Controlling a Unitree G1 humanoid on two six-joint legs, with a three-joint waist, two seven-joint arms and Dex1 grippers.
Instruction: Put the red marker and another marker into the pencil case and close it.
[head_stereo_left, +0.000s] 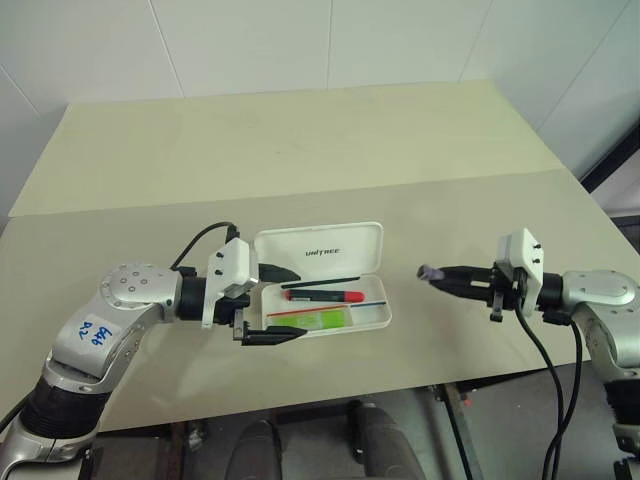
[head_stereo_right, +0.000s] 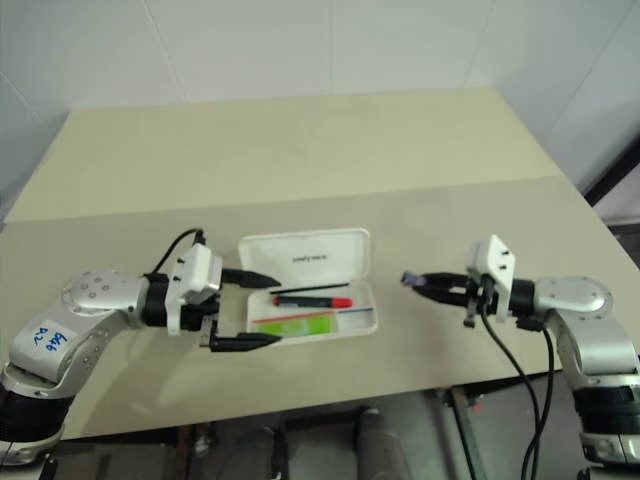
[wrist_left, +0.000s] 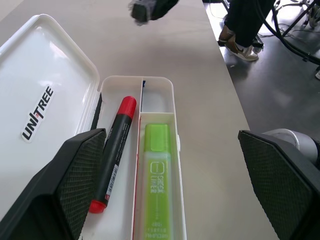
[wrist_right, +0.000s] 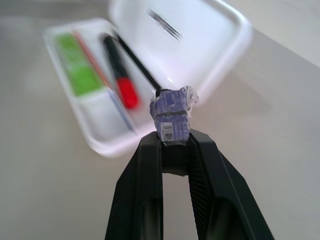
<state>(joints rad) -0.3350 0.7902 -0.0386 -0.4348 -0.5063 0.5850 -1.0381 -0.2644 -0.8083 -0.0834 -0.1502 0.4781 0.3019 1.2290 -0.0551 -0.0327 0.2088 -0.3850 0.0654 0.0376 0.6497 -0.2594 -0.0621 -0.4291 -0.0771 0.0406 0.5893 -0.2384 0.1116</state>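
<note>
The white pencil case (head_stereo_left: 345, 240) lies open on the table, its lid marked UNITREE folded back. In its tray the red marker (head_stereo_left: 325, 296) lies lengthwise, and the green marker (head_stereo_left: 322, 320) rests in the nearer compartment beside it. My left gripper (head_stereo_left: 292, 305) is open at the case's left end, with one finger (wrist_left: 75, 175) on each side of the tray and nothing held. To the right of the case, above the bare table, my right gripper (head_stereo_left: 442, 276) is shut on a small grey-purple stub (wrist_right: 172, 115) and points toward the case.
A thin black stick (head_stereo_left: 320, 284) lies in the tray along the hinge side. The beige table (head_stereo_left: 300, 150) stretches far behind the case. Its front edge (head_stereo_left: 400, 385) runs just below the arms. Dark floor with cables shows past the table's right end.
</note>
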